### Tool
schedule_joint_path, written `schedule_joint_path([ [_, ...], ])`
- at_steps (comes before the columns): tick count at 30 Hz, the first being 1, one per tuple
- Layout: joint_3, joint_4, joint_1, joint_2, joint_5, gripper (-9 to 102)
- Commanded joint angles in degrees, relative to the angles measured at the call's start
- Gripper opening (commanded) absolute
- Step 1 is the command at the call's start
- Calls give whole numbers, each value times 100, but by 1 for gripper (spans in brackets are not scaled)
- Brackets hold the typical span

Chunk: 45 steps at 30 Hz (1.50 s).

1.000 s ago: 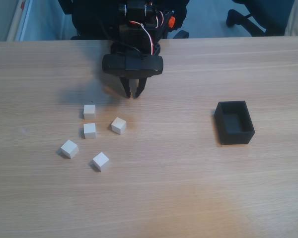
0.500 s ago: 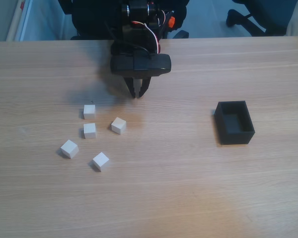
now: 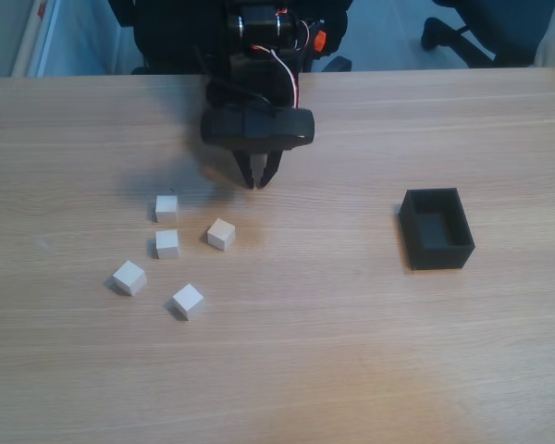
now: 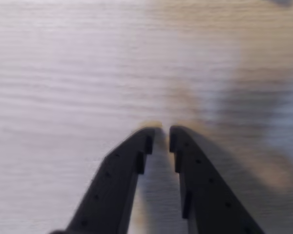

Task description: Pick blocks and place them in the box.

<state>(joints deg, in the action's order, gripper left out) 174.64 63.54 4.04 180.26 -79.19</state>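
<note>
Several small pale blocks lie scattered on the left half of the wooden table in the fixed view; the nearest to the arm are one block [image 3: 166, 207] and another block [image 3: 221, 234]. The black open-topped box [image 3: 441, 256] stands at the right with nothing inside. My black gripper [image 3: 257, 182] hangs over bare wood just beyond the blocks, up and to the right of them, far left of the box. In the wrist view the gripper [image 4: 161, 132] has its fingers almost together with nothing between them, above plain wood grain.
The arm's base [image 3: 264, 37] with red and white wires sits at the table's far edge. A dark chair base [image 3: 462, 28] stands on the floor beyond the table. Bare wood lies between the blocks and the box, and along the near edge.
The gripper has shifted slightly to the right over the last second, staying shut. The blocks and the box have not moved.
</note>
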Motion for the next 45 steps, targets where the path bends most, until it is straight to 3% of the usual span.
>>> schedule_joint_path([
  [1, -668, -123, -62, -624, 211, 0],
  [9, -1916, -677, -308, -2276, 1063, 10],
  [17, -2549, -1362, -659, -3718, 1257, 16],
  [30, -3595, -2329, -1301, -6047, 1230, 15],
  [45, -3841, -3006, -1688, -6970, 888, 15],
])
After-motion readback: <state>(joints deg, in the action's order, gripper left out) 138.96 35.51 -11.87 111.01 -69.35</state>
